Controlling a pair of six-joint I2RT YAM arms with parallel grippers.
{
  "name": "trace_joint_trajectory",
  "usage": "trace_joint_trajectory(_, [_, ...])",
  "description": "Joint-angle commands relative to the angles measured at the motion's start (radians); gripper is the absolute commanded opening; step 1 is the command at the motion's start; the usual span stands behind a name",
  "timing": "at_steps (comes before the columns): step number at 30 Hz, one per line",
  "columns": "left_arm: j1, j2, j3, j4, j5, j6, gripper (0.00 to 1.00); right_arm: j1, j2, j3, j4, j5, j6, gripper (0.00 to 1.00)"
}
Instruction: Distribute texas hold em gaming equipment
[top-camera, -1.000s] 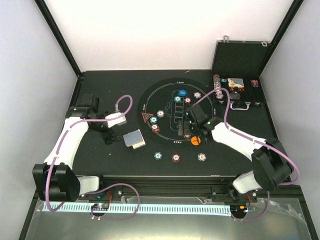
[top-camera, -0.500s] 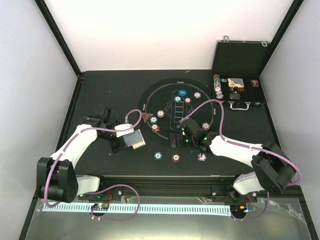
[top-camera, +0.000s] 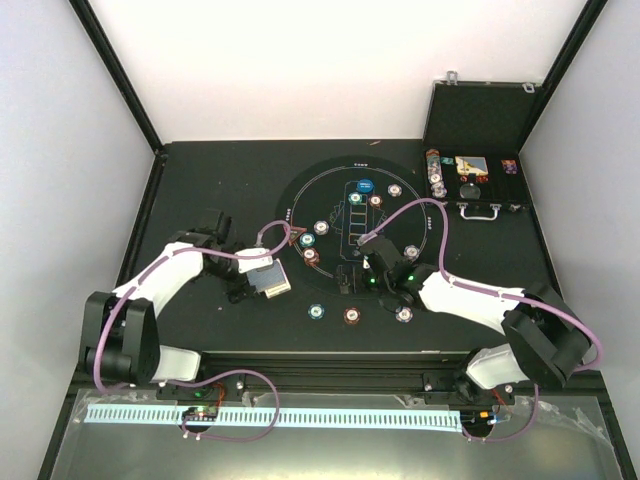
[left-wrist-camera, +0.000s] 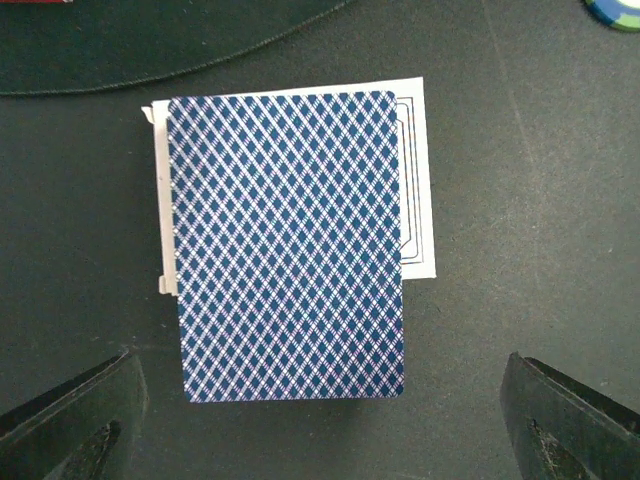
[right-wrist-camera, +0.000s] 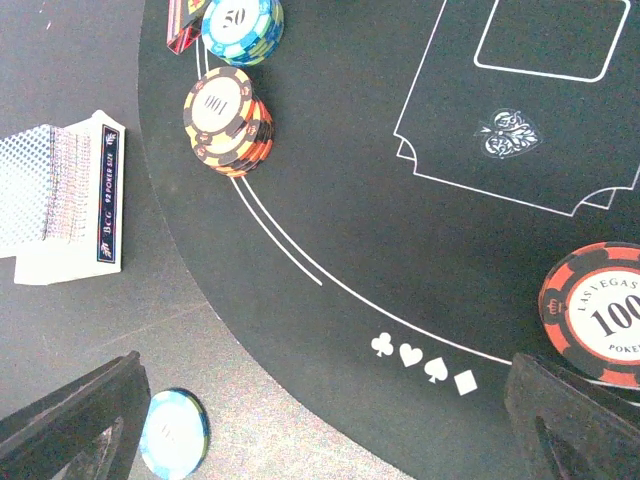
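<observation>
A deck of playing cards with blue patterned backs lies on a white card box on the table, left of the round mat. It also shows as the deck and the deck. My left gripper is open; its fingertips flank the deck's near edge without touching it, and from above the left gripper sits just left of the deck. My right gripper is open and empty above the mat's near-left rim, seen as the right gripper. A chip stack, a blue chip and a red chip lie around it.
The round black mat carries more chips, a blue button and a red triangle. Three chips lie in a row near the table's front edge. An open black case with chips stands at the back right.
My left gripper has swung right, up to the deck. My right gripper has drawn back toward the mat's near rim, then held almost still. Both stay open.
</observation>
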Motion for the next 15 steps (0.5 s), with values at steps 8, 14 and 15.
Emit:
trace_joint_trajectory(8, [-0.033, 0.079, 0.037, 0.015, -0.062, 0.021, 0.99, 0.0, 0.008, -0.004, 0.032, -0.003, -0.002, 1.0])
trace_joint_trajectory(14, [-0.047, 0.1, 0.032, 0.037, -0.08, 0.006, 0.99, 0.0, 0.009, -0.003, 0.032, -0.004, 0.0, 1.0])
trace_joint_trajectory(15, [-0.049, 0.105, 0.031, 0.038, -0.085, 0.004, 0.99, 0.0, 0.009, -0.004, 0.033, -0.002, 0.0, 1.0])
